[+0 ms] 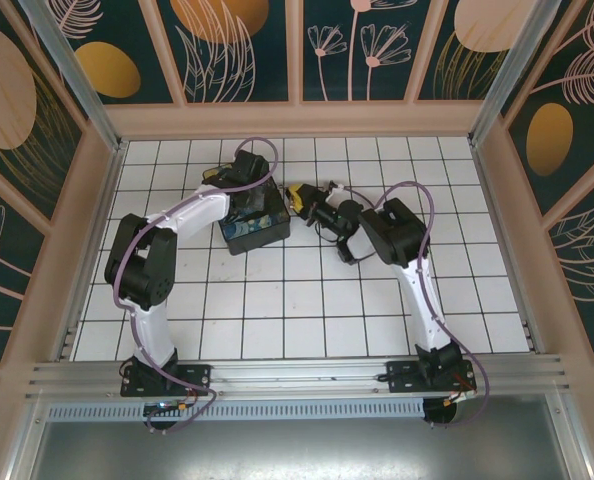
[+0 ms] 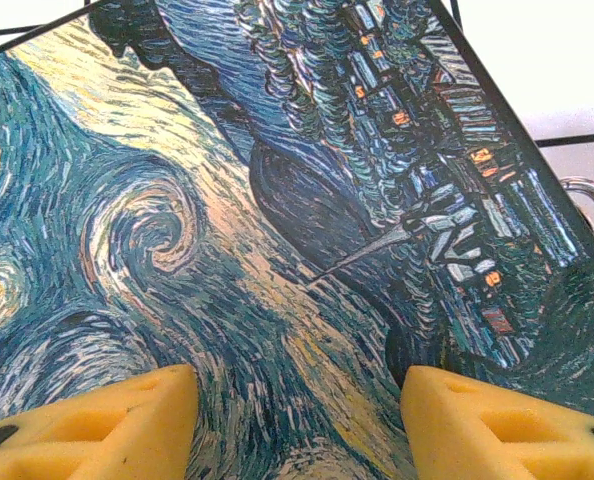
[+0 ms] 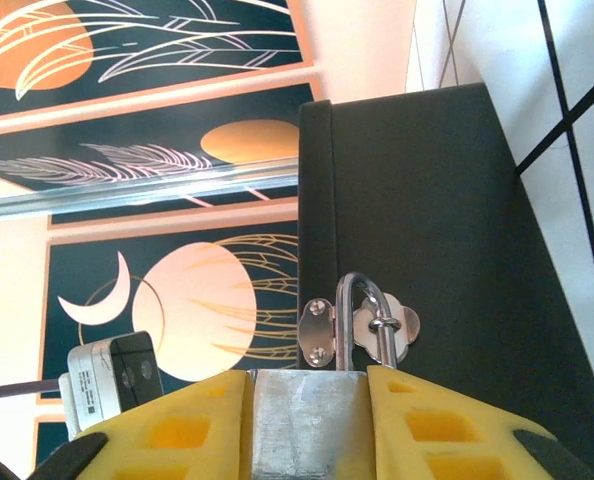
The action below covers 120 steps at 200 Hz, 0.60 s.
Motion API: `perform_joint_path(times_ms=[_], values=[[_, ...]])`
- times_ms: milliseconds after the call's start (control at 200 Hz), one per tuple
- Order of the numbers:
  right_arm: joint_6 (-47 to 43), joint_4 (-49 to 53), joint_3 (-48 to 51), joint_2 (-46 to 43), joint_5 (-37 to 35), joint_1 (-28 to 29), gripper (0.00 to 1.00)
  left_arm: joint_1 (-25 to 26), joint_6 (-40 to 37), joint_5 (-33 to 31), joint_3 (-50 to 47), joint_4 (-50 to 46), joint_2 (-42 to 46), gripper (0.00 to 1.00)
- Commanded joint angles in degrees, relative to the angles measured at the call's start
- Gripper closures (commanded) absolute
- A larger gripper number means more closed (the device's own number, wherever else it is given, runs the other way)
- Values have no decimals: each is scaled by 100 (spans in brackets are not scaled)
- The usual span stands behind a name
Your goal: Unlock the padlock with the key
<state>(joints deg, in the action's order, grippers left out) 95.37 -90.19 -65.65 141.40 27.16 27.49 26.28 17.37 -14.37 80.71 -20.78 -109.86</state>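
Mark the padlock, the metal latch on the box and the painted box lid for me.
padlock point(image 3: 302, 425): right wrist view, on its grey body, low in the picture.
latch point(image 3: 319, 332): right wrist view, on the left plate with two screws.
box lid point(image 2: 277, 220): left wrist view, on the painted top.

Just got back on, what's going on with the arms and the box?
The right gripper is opening around the padlock, which is hooked through the hasp on the side of the black box. The left gripper is open over the box's painted lid; whether it presses down is unclear.
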Motion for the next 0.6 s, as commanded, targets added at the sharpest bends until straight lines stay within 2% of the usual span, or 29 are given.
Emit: perform_joint_path(times_ms=[0, 50, 235, 390, 505, 596], values=[[-102, -658, 76, -56, 178, -194, 62, -31, -286, 222, -271, -555, -183, 42], [-223, -642, 94, -98, 324, -245, 56, -27, -308, 215, -266, -545, -175, 43], [-686, -494, 397, -407, 696, -396, 46, -52, -378, 182, -373, -520, -150, 43], [-1142, -97, 728, -745, 894, -495, 46, -114, -450, 227, -527, -432, -100, 43], [-2246, 991, 952, -1398, 1058, -609, 49, -142, -483, 345, -604, -350, -20, 43], [-3604, 2726, 705, -1942, 1185, -664, 51, -168, -622, 381, -695, -340, -36, 43]])
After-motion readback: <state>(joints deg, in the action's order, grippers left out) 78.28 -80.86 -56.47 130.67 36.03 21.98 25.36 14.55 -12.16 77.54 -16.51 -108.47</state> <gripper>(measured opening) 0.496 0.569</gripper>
